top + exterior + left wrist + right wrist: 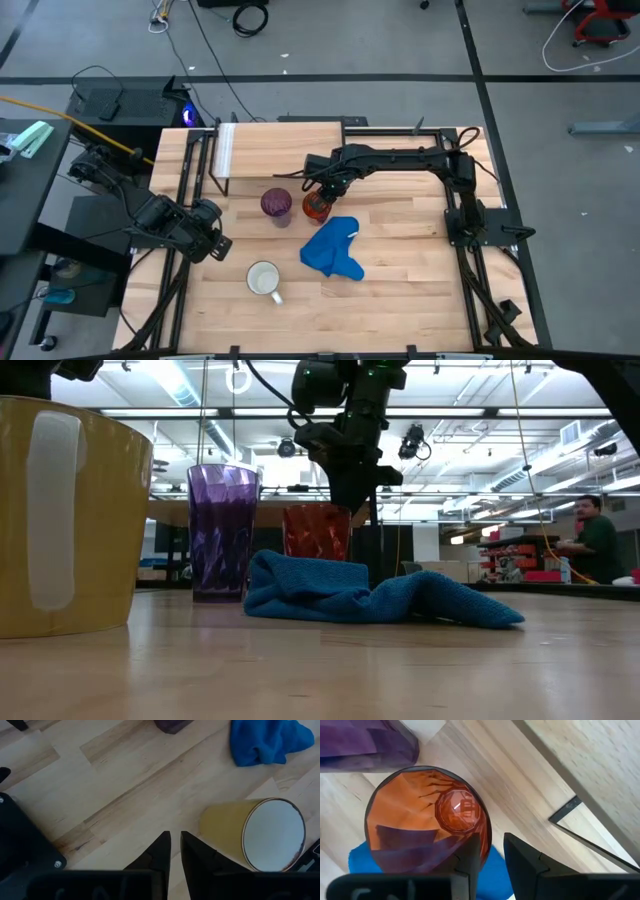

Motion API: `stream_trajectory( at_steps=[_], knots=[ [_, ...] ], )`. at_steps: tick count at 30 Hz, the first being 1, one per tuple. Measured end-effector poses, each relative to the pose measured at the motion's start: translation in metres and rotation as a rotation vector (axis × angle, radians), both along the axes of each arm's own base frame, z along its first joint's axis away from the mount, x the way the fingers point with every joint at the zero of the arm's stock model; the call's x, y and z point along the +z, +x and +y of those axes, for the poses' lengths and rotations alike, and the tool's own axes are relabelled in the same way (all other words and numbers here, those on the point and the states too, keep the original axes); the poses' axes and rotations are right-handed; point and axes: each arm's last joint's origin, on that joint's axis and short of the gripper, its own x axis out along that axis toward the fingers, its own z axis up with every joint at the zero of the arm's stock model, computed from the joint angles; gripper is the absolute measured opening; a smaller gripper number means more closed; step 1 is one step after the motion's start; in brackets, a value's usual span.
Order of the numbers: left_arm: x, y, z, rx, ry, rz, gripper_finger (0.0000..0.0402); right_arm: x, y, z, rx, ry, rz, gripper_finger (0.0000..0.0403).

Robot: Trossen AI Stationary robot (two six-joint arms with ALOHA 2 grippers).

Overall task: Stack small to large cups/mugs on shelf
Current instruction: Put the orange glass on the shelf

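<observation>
The small orange cup (316,205) (316,532) stands on its base on the table, close beside the taller purple tumbler (277,205) (222,530). My right gripper (322,190) (492,852) is open just above the orange cup: one finger reaches inside its mouth, the other is outside, and a gap shows beside the wall. The mug (264,278) (272,842), pale yellow outside and white inside, stands upright nearer the table's front. My left gripper (215,245) (175,845) hovers shut to the mug's left. The shelf (280,145) stands on black legs at the far edge.
A crumpled blue cloth (333,250) (370,595) lies just in front of the orange cup. The shelf's board (600,765) and a black leg (565,810) are close behind my right gripper. A person (595,540) sits in the room beyond the table. Bare wood spreads to the right.
</observation>
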Motion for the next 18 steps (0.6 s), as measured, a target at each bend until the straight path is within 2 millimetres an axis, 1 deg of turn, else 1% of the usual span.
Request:
stream_trajectory(
  at_steps=[3,9,15,18],
  knots=[
    [0.000,0.000,0.000,0.000,0.000,0.000,0.0052,0.000,0.000,0.000,0.002,0.005,-0.001,0.0094],
    [0.000,0.000,0.000,0.000,0.000,0.000,0.0054,-0.001,0.001,0.009,0.015,-0.002,0.003,0.0094],
    [0.000,0.000,0.000,0.002,-0.001,0.000,0.0052,-0.001,0.002,0.011,0.001,-0.010,0.005,0.0094],
    [0.000,0.000,0.000,0.002,-0.002,-0.002,0.0055,0.004,-0.001,0.014,-0.003,-0.009,-0.005,0.0094]
  ],
)
